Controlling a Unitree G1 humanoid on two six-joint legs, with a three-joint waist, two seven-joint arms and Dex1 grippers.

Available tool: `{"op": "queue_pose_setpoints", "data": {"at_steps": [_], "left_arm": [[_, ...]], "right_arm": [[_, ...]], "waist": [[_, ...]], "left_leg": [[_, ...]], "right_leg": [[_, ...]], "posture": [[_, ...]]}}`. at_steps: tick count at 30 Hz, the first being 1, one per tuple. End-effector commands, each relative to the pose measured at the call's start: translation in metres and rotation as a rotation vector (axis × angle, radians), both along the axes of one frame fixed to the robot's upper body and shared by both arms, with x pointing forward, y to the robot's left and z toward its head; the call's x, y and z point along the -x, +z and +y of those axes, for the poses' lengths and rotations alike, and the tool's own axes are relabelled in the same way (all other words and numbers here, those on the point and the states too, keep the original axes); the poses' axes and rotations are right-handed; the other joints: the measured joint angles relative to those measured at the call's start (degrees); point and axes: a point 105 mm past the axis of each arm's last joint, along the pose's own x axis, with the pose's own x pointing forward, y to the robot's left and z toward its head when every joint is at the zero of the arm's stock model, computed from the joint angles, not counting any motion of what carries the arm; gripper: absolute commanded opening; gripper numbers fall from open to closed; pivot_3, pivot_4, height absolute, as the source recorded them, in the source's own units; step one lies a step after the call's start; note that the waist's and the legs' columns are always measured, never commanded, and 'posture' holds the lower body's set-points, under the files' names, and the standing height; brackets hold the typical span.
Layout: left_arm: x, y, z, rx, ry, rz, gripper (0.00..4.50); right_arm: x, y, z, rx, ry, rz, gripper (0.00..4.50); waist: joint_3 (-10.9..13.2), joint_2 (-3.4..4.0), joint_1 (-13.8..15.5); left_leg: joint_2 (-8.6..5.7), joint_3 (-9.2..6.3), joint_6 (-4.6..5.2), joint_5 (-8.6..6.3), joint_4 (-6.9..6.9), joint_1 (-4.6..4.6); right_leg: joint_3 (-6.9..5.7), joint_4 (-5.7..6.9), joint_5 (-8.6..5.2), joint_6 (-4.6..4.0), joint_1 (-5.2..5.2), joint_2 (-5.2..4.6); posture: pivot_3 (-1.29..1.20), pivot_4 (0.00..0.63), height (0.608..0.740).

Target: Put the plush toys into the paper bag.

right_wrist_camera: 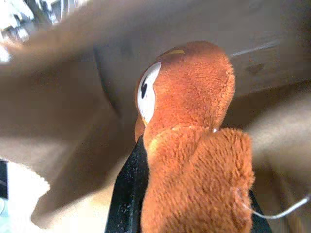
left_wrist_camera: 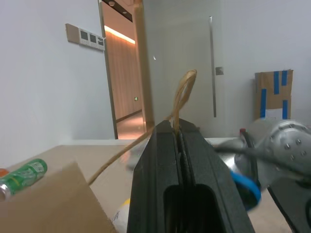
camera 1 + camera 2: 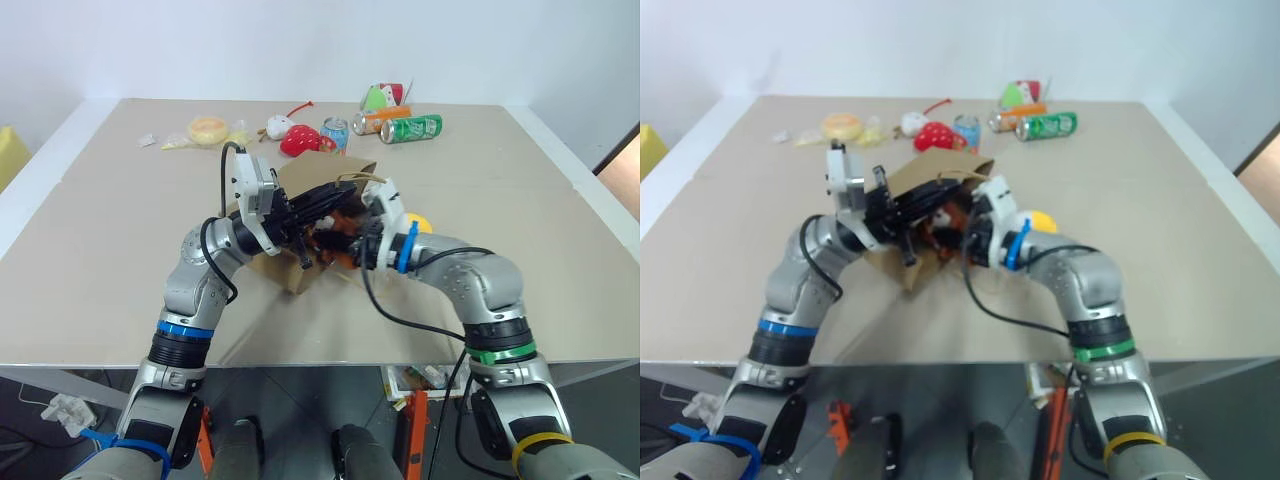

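The brown paper bag (image 3: 305, 178) lies on its side at the table's middle, mouth toward the right. My left gripper (image 3: 338, 193) is shut on the bag's twisted cord handle (image 2: 181, 92) and holds the mouth's upper edge up. The brown plush toy (image 1: 194, 145), with its orange-tan face, sits between the black fingers (image 1: 127, 194) of my right gripper (image 3: 342, 250). That gripper is shut on it, and the toy's head is inside the bag's mouth (image 1: 63, 97). The white-and-yellow egg-shaped plush (image 3: 420, 222) lies on the table just behind my right forearm, to the right of the bag.
Along the table's far side lie a red strawberry plush (image 3: 300, 143), a small white toy (image 3: 278, 127), a blue can (image 3: 335, 132), an orange can (image 3: 376, 120), a green can (image 3: 412, 128), a yellow round item (image 3: 208, 128) and a green-and-red packet (image 3: 385, 96).
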Motion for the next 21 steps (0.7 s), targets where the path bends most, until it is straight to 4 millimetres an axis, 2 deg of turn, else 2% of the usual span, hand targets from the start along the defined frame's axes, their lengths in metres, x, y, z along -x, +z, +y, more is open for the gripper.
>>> {"op": "queue_pose_setpoints", "data": {"at_steps": [1, 7, 10, 14, 21], "left_arm": [[0.005, 0.012, 0.0, 0.023, -0.008, -0.051, 0.0], [0.005, 0.014, -0.003, 0.03, -0.015, -0.055, 0.0], [0.005, 0.014, -0.002, 0.031, -0.014, -0.056, 0.0], [0.005, 0.013, 0.0, 0.03, -0.008, -0.055, 0.0], [0.005, 0.013, 0.001, 0.031, -0.003, -0.053, 0.0]], "right_arm": [[0.007, 0.013, 0.005, -0.02, 0.035, -0.044, 0.3], [0.012, 0.001, 0.039, -0.023, 0.082, 0.004, 0.3], [0.013, -0.007, 0.047, -0.011, 0.086, 0.028, 0.3], [0.003, -0.012, 0.045, -0.006, 0.03, 0.051, 0.3], [-0.007, 0.001, 0.032, -0.054, -0.025, 0.037, 0.3]], "waist": [[0.0, 0.0, -0.06], [0.0, 0.01, -0.39], [0.0, 0.01, -0.31], [0.0, 0.0, -0.17], [0.0, 0.0, -0.2]], "left_leg": [[0.01, -0.01, 0.0, 0.0, 0.0, 0.0], [0.12, -0.09, 0.0, 0.0, -0.08, 0.06], [0.11, -0.09, 0.0, 0.0, -0.07, 0.03], [0.08, -0.05, 0.0, 0.0, 0.0, -0.02], [0.09, -0.06, 0.0, 0.0, 0.0, -0.01]], "right_leg": [[0.0, 0.0, 0.0, -0.01, 0.0, 0.02], [-0.02, 0.08, 0.01, -0.1, -0.07, 0.18], [-0.03, 0.08, -0.01, -0.08, -0.05, 0.15], [-0.03, 0.07, -0.01, -0.04, -0.03, 0.08], [-0.03, 0.07, 0.03, -0.07, -0.05, 0.11]], "posture": [[0.0, 0.15, 0.74], [0.0, 0.15, 0.74], [0.0, 0.15, 0.74], [0.0, 0.15, 0.74], [0.0, 0.15, 0.74]]}}
